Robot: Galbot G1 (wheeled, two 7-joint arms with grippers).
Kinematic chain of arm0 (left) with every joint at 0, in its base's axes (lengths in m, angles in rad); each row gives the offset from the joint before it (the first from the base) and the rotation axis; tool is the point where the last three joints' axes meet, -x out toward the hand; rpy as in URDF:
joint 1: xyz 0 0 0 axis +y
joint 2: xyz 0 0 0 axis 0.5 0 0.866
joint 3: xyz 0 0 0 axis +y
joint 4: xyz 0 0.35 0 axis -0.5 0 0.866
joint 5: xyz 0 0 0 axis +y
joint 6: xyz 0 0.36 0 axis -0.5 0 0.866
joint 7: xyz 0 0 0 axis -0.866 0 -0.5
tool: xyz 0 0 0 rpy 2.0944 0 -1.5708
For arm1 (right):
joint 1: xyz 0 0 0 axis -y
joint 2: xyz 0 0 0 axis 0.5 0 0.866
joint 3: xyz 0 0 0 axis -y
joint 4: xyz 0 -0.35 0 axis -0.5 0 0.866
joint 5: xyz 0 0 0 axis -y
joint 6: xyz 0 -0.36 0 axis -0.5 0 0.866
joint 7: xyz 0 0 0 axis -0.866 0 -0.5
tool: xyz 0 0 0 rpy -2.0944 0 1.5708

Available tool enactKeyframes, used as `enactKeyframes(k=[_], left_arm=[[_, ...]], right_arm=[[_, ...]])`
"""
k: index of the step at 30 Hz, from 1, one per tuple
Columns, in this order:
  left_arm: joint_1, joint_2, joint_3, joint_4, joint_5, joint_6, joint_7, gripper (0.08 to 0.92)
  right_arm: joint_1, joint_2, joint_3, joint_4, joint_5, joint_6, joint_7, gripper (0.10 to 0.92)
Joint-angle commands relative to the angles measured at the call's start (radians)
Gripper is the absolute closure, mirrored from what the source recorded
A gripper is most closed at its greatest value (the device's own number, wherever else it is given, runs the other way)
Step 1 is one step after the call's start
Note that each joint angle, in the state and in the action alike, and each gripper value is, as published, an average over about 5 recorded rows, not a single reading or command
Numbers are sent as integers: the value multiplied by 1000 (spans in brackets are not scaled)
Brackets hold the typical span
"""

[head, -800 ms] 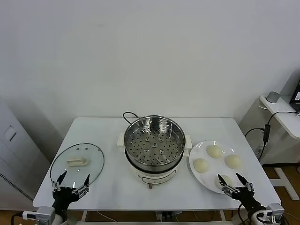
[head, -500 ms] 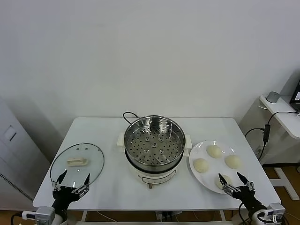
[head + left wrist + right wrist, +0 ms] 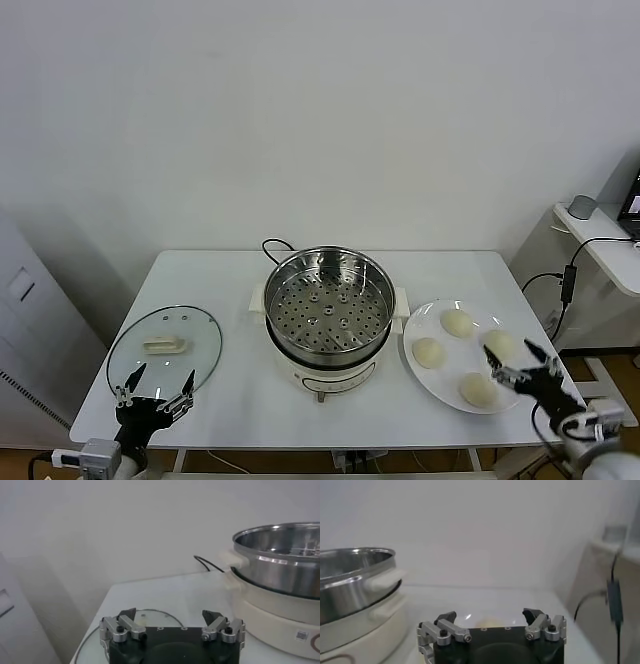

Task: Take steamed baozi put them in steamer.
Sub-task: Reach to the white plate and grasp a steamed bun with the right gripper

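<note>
1. Left gripper (image 3: 154,386) held well above the counter at the near left corner of the white counter (image 3: 230,275), jaws wide apart, nothing between them, just in front of the glass lid (image 3: 165,345).
2. Right gripper (image 3: 521,360) at the near right edge of the counter, jaws spread wide and empty, beside the outer rim of the white plate (image 3: 420,371), close to the two buns nearest that edge.
3. Four steamed baozi on the plate, right of the pot: nearest one (image 3: 478,389), then one (image 3: 428,351) toward the pot, one (image 3: 499,343) toward the counter's right edge, farthest one (image 3: 457,322). All apart from each other, none gripped.
4. Glass lid flat on the counter's left side, cream handle up.
5. Steamer (image 3: 329,302) in the middle of the counter on its white pot base (image 3: 322,374), perforated bottom bare, no bun inside.
6. Black cord (image 3: 274,246) behind the steamer, curling on the counter.
7. White wall (image 3: 320,110) beyond.
</note>
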Motion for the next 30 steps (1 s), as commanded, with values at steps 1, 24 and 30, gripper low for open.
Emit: enactKeyframes(k=[1,24,30], left_arm=[[-11,-10,-1,-14,8,2,-3,177],[-7,-45,-17,-38,-3,2,-6,177],[-3,-45,-19,-28,-1,2,-6,177]], right_arm=[[409,-314,-92,-143,-493,-46,-467,203],[1353,-246,-1192,-646,-784,122,-965,203],[1239,-80,-1047,-805,-839,172,-889,203]])
